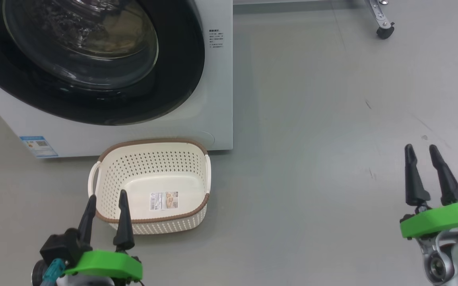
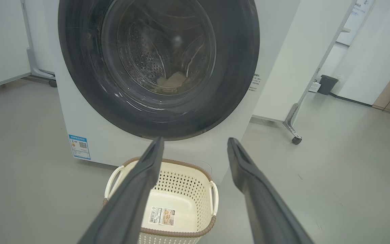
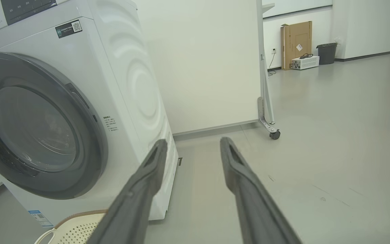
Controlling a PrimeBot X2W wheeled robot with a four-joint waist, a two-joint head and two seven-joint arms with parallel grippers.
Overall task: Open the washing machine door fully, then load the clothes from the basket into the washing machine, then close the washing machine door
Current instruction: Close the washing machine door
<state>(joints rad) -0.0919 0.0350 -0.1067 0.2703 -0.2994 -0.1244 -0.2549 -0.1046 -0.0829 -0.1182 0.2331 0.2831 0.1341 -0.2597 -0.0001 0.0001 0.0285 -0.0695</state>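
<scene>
Washing machine door (image 1: 181,59) sits shut, its glossy black rim flush against the white front of the washing machine (image 1: 217,79), and the bulging glass bowl faces out into the room. Through that glass, in the left wrist view, the clothes (image 2: 174,80) show as a small pale cream heap low in the perforated steel drum inside the machine. On the floor (image 1: 312,119) just in front of the machine, below the door, stands the basket (image 1: 153,226), upright, its bare cream base showing a label sticker (image 1: 164,200); whether its far rim touches the machine's front I cannot tell. A small blue label (image 1: 38,146) sits at the machine's lower front corner. The left claw (image 1: 107,194) hangs in front of the machine on the basket's near side, its two dark fingers spread wide with nothing between them and pointing toward the door; in the head view its fingertips overlap the basket's near rim. The right claw (image 1: 421,147) is well apart from the machine, out past the front corner that carries the small printed text, over bare floor, its fingers parted and holding nothing. Behind the machine on that same side, a caster (image 1: 385,31) of a wheeled frame rests on the floor.
</scene>
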